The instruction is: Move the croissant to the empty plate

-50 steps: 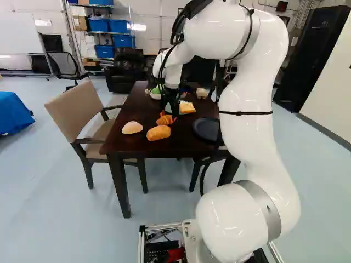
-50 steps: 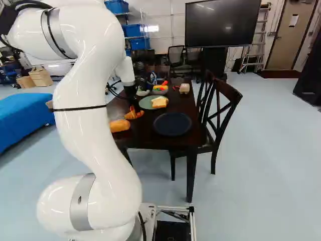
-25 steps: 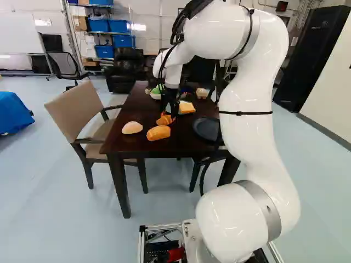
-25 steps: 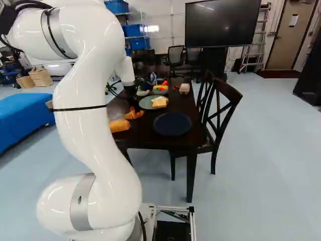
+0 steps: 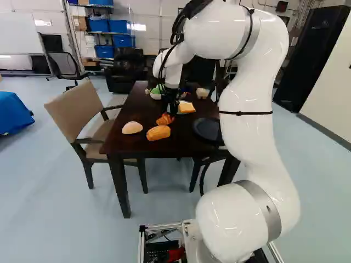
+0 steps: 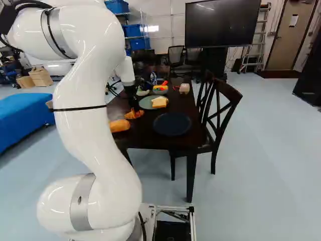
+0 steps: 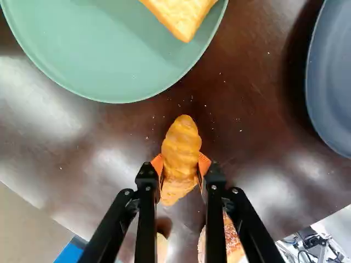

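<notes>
At lower centre, the gripper point(image 5: 173, 111) holds the croissant point(image 7: 181, 150) between orange pads point(image 7: 204, 163) above a dark table point(image 7: 258, 118), with a green plate point(image 7: 82, 60) bearing bread point(image 7: 184, 16) at upper left and a blue plate point(image 7: 334, 82) at right.

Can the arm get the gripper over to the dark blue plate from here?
Likely yes. The gripper is shut on the croissant, at the same table as the dark blue plate, which lies bare, with nothing seen standing between. The green plate with bread is off that line.
</notes>
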You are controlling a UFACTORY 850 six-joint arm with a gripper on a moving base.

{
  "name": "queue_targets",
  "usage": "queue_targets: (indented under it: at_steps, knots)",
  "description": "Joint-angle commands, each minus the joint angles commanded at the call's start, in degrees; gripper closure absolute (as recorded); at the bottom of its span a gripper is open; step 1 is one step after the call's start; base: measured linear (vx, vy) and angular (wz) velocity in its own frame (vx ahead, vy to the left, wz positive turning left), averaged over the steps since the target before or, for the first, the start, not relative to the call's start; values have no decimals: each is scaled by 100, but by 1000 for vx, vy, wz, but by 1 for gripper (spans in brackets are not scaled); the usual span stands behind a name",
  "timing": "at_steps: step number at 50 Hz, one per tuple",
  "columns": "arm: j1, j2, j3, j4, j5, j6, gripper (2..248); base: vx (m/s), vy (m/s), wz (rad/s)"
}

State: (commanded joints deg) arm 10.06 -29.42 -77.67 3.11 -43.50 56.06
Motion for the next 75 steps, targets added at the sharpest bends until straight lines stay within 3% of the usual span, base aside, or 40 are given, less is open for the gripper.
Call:
queue_targets:
  at_steps: [7, 51, 75]
  knots:
    - [0, 0, 0, 0, 0, 0, 170, 0, 0, 0]
    - [-12, 124, 27, 0, -3, 0, 169, 0, 0, 0]
    - [-411, 527, 115, 0, -399, 0, 169, 0, 0, 0]
